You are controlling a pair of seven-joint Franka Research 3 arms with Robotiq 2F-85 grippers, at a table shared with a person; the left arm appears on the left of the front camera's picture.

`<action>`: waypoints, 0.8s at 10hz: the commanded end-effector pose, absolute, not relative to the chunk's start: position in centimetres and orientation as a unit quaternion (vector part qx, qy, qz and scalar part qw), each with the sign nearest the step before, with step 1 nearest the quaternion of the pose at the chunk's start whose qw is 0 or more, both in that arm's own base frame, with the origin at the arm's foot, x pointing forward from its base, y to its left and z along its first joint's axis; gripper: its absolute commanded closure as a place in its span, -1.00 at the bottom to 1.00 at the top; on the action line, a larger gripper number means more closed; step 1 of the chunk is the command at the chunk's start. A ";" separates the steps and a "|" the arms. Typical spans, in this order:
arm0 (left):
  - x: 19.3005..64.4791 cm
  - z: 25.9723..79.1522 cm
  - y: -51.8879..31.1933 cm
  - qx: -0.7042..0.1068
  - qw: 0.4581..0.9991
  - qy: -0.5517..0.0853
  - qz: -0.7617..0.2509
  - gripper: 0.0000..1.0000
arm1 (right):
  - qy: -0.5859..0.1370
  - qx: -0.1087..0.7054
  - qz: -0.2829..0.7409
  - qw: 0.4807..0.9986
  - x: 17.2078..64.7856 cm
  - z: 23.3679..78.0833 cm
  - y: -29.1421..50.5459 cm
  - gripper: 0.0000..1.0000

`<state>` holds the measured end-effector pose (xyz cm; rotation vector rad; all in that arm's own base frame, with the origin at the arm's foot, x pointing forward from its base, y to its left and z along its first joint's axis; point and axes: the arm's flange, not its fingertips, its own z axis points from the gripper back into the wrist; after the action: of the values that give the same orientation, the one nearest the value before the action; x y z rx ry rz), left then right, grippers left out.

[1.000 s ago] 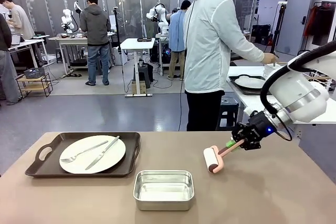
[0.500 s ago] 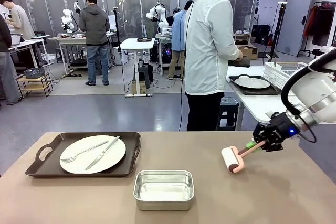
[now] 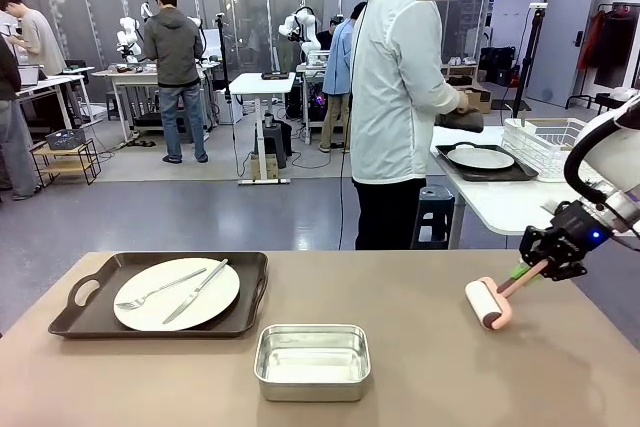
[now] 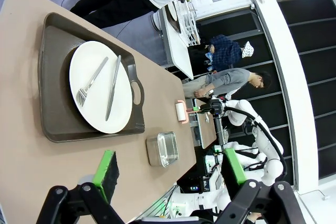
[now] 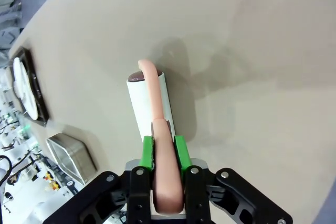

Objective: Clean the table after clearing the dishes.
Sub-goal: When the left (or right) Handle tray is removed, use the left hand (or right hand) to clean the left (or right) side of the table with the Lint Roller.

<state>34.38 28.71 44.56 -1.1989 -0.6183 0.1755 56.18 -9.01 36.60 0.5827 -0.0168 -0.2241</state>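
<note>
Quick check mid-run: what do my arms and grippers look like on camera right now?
The right arm is a glossy white rounded shell, with a black cable looping beside it and a small blue light at the wrist. The right gripper and left gripper have black linkage fingers with bright green pads.

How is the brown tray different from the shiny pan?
The tray is dark brown, the pan shiny steel. The tray is wider, with handles; the pan smaller, without. The tray carries a plate, fork and knife; the pan is empty. Both sit on the table.
</note>
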 end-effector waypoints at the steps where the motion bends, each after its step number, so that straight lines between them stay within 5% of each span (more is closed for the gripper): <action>1: 34.2 44.8 28.8 -0.558 0.773 -0.289 0.080 -1.00 | 0.019 0.152 -0.133 0.979 56.0 32.2 -11.2 0.59; 8: 34.2 44.8 28.8 -0.558 0.773 -0.289 0.080 -1.00 | -0.017 0.022 -0.141 0.990 52.8 43.3 -11.8 0.59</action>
<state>34.39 28.71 44.56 -1.1989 -0.6182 0.1753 54.84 -13.18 42.38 0.0968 -0.0334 -0.2584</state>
